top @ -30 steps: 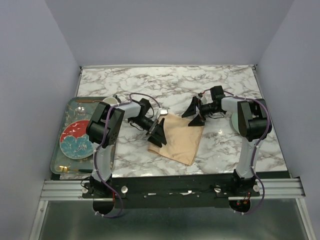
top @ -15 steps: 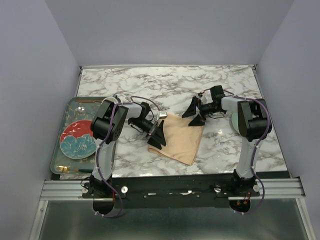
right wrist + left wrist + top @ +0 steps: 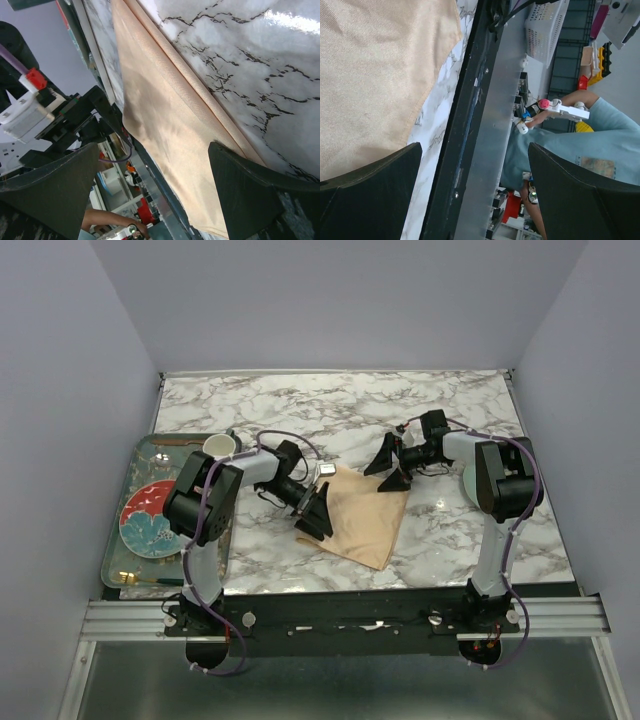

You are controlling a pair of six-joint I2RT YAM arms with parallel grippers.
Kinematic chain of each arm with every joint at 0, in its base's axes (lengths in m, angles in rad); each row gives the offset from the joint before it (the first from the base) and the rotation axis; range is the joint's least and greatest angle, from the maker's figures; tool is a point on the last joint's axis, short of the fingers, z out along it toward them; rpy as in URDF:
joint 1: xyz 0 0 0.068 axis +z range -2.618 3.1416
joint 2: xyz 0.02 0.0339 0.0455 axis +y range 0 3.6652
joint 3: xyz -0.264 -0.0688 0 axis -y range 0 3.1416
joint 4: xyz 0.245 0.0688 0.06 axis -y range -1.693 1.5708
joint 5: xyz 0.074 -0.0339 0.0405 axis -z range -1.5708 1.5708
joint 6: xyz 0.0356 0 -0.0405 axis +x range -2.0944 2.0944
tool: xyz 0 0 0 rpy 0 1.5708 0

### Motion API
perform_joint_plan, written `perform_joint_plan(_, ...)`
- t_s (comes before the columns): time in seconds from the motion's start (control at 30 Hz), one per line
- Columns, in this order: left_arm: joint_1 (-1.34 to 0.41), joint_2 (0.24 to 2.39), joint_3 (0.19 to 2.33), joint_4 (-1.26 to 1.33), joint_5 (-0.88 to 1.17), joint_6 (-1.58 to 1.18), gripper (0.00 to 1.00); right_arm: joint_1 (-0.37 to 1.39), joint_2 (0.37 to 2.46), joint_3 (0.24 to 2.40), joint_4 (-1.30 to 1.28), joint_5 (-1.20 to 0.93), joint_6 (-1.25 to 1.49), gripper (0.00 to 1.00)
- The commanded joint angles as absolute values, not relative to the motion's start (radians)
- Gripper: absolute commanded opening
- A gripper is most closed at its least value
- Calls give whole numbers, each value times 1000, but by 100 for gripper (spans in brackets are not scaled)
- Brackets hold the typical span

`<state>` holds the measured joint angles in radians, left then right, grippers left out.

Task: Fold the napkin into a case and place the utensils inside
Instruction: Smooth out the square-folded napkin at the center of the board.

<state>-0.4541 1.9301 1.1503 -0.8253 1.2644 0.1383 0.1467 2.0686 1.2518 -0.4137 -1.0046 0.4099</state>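
- Your left claw stands with its jaws wide apart and nothing in them. It sits at the left edge of the napkin, and the cloth spreads away from it to the right.
- In the left wrist view the napkin lies by one finger. The gap of the left claw looks out past the table's near edge, so no cloth is between the jaws.
- Your right claw is also spread wide and empty. It is at the napkin's far right corner, and the cloth runs from it toward the near left.
- In the right wrist view the napkin fills the space ahead of the right claw. A doubled edge shows along the marble side.
- Neither arm is clearly nearer, as each is at its own edge. You cannot tell from above whether either one touches the cloth.
- The napkin is only a little longer than wide. Its long axis runs far to near, with the near end leaning left. It isn't a narrow case yet.
- The utensils seem to lie on the tray, well left of your left claw, but they're too small to read.
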Motion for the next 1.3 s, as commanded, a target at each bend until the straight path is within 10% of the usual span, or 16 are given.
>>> perform_joint_plan(0.0,-459,1989,1140,-799,1278,158,99,138,2125,1247,-422,-830,344,100)
perform_joint_plan(1.27,-440,2062,1164,-808,1164,294,99,138,2086,1249,-440,-864,307,100)
